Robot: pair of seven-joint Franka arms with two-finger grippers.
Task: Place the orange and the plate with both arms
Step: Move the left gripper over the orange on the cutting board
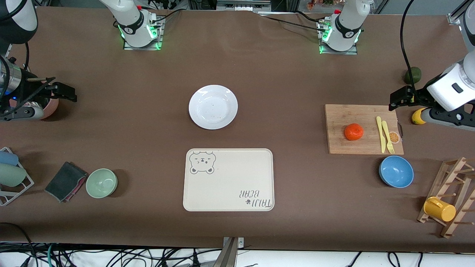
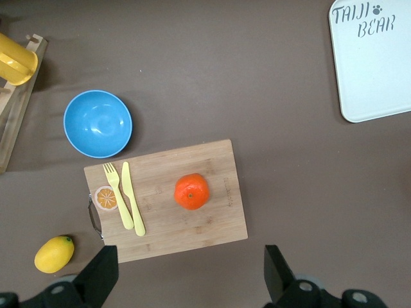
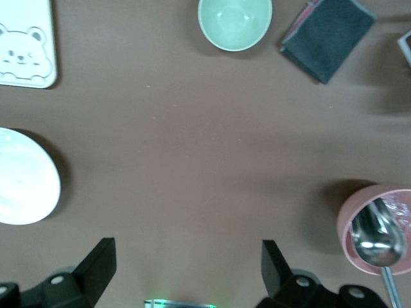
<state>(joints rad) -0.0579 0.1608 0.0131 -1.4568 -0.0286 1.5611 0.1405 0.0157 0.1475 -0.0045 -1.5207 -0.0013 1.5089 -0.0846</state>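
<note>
You've moved nothing yet; the small red-orange orange (image 1: 353,132) sits on the bamboo cutting board (image 1: 341,148); the round white glossy plate (image 1: 213,106) rests just above the cream bear tray (image 1: 228,180); the left gripper (image 1: 399,99) and the right gripper (image 1: 64,92) hang spread wide, empty.

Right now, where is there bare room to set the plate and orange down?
The bear tray is bare. Open cloth lies between plate and cutting board. The board is crowded: orange, knife, fork.
</note>
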